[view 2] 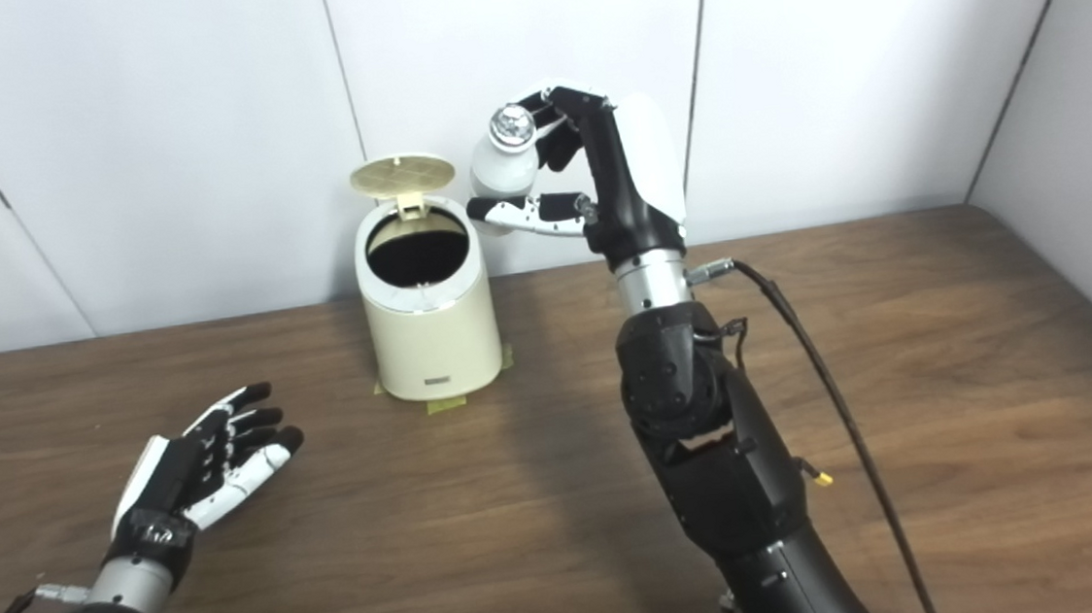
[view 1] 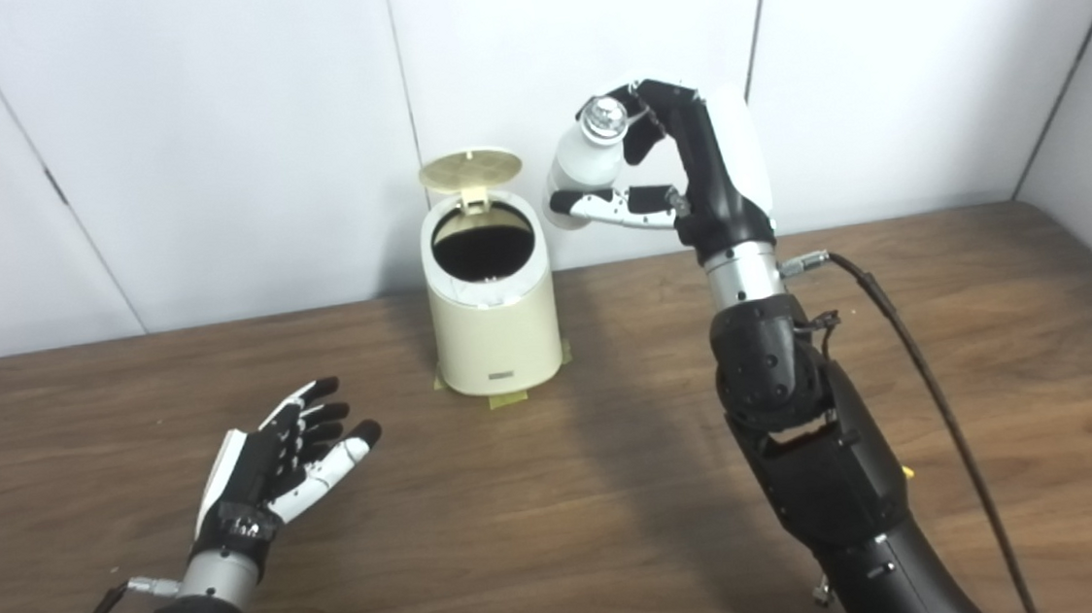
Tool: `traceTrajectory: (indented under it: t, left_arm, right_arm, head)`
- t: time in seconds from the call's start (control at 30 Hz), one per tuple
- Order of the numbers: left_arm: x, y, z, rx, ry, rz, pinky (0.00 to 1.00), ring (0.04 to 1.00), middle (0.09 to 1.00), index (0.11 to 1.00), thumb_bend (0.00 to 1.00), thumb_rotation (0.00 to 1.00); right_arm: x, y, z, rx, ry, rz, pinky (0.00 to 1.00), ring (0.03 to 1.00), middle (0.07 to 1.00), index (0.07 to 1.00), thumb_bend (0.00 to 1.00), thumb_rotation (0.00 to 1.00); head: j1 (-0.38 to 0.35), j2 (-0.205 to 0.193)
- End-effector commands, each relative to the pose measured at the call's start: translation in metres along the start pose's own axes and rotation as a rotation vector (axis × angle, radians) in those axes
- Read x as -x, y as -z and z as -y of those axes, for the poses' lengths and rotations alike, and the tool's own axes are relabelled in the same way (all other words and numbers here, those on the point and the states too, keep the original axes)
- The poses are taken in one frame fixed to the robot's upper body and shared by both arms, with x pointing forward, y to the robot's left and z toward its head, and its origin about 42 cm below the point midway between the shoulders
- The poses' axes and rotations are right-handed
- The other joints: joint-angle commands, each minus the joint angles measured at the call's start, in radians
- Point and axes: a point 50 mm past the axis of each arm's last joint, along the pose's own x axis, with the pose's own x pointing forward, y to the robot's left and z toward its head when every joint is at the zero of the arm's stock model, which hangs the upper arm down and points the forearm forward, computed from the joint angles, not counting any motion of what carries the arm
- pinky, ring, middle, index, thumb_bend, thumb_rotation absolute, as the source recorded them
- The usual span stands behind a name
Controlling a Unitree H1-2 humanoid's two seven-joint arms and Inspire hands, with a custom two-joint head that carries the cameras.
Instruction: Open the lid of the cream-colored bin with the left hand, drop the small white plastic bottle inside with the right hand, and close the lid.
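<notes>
The cream-colored bin (view 1: 494,325) stands upright at the back of the table, its round lid (view 1: 470,169) swung up and its dark mouth showing. My right hand (view 1: 681,169) is raised high, just right of and above the bin's mouth, and is shut on the small white plastic bottle (view 1: 587,152). The bottle's shiny cap tilts toward the camera. My left hand (view 1: 290,458) rests low over the table at the front left, open with fingers spread, well apart from the bin.
Yellow tape tabs (view 1: 507,399) hold the bin's base to the brown wooden table (view 1: 563,520). White wall panels stand close behind the bin. A black cable (view 1: 933,393) trails from my right wrist across the table's right side.
</notes>
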Motion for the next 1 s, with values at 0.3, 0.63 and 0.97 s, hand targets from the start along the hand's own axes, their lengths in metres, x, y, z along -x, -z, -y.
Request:
traceTrajectory:
  t: [0.3,0.63,0.97]
  left_arm:
    - [0.0,-0.018,0.004,-0.012,-0.033,0.074,0.84,0.822,0.823,0.914,0.82,0.53]
    - [0.001,-0.022,0.011,-0.003,-0.035,0.078,0.83,0.818,0.817,0.908,0.83,0.53]
    - [0.004,-0.02,0.012,0.007,-0.046,0.071,0.84,0.814,0.811,0.908,0.84,0.53]
  right_arm:
    - [-0.04,-0.027,-0.027,-0.026,-0.008,0.111,0.37,0.418,0.494,0.493,0.52,0.0]
    - [-0.049,-0.022,-0.045,-0.062,-0.043,0.112,0.38,0.429,0.493,0.488,0.52,0.0]
    - [-0.047,-0.013,-0.058,-0.065,-0.065,0.072,0.39,0.431,0.493,0.487,0.52,0.0]
  head:
    - [0.022,0.001]
    - [0.035,0.004]
    - [0.038,0.009]
